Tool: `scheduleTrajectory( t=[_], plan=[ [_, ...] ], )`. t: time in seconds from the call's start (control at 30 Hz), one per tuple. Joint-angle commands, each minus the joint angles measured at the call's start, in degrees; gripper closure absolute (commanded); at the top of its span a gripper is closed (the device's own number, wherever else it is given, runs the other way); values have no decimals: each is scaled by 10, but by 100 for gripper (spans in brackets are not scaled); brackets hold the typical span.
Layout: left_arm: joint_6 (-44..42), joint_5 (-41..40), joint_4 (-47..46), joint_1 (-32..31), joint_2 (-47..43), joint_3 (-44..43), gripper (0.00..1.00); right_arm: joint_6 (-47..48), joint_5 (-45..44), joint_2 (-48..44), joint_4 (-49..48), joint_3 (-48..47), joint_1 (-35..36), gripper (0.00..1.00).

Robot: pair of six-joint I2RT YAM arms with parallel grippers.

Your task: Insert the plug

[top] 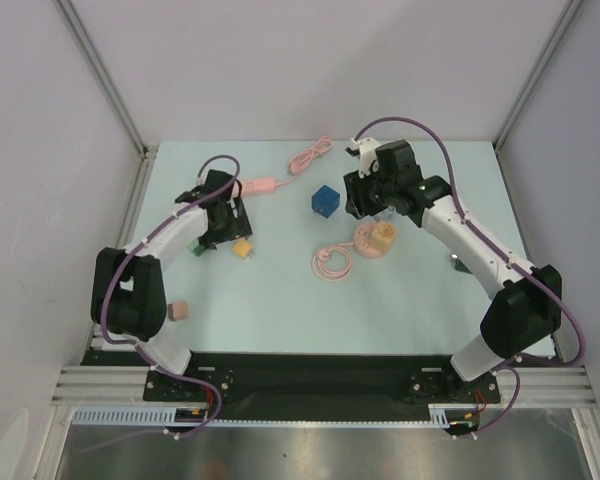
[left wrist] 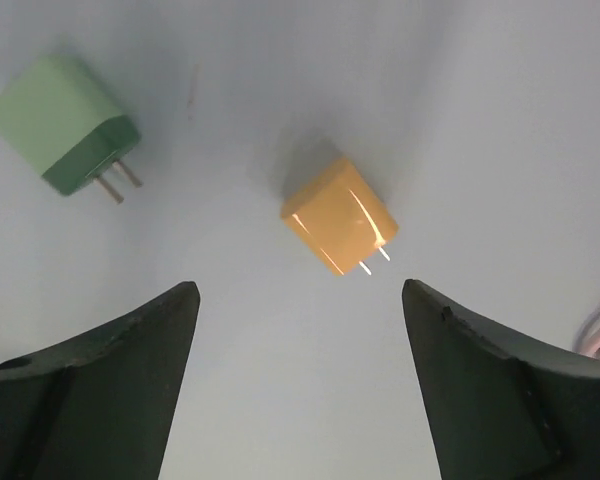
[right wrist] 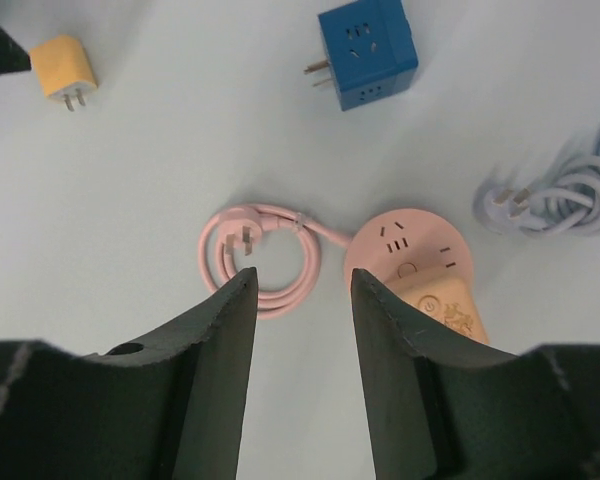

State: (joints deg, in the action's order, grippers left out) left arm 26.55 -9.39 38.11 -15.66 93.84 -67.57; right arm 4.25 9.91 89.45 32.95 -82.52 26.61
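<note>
Left gripper (left wrist: 298, 305): jaws spread wide, empty, above the table (top: 270, 310).
Orange plug (left wrist: 340, 218): lies flat just beyond the gap between the fingers, prongs pointing back toward the gripper. Green plug (left wrist: 65, 125) is well off to its left.
Right gripper (right wrist: 302, 285): jaws moderately apart, empty.
Pink plug (right wrist: 242, 240): on its coiled cord, just ahead of the fingertips.
Round pink socket (right wrist: 405, 250): beside the coil, partly hidden by a finger.
Blue cube socket (right wrist: 365, 50): farther off.
Pale cable (right wrist: 545, 195): cut off at the frame edge.

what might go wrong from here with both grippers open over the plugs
The orange plug lies diagonal under the open left gripper, so closing may spin it. The pink plug below the right gripper sits in its coiled cord, which joins the round socket; lifting may drag that socket.
</note>
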Motion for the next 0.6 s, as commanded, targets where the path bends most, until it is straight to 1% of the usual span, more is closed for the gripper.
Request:
scheduleTrajectory(
  t=[0.0,0.03,0.13,0.23,0.3,0.43,0.57],
  plan=[
    [195,-36,37,27,15,-41,12,-12,3,-25,-41,-8,25,52],
    [265,-30,48,26,22,-43,12,-12,2,-27,-42,-6,28,52],
    [357,-8,38,17,43,-34,19,-10,9,-31,-46,-5,43,52],
    [359,-19,40,5,85,-58,19,1,7,-37,-47,0,49,52],
    [362,-41,43,-7,105,-73,20,10,5,-46,-51,11,50,52],
    [394,-53,45,-12,122,-64,21,25,-5,-57,-58,28,50,52],
    [408,-64,41,-15,140,-56,24,36,-9,-64,-66,44,50,53]
  ],
)
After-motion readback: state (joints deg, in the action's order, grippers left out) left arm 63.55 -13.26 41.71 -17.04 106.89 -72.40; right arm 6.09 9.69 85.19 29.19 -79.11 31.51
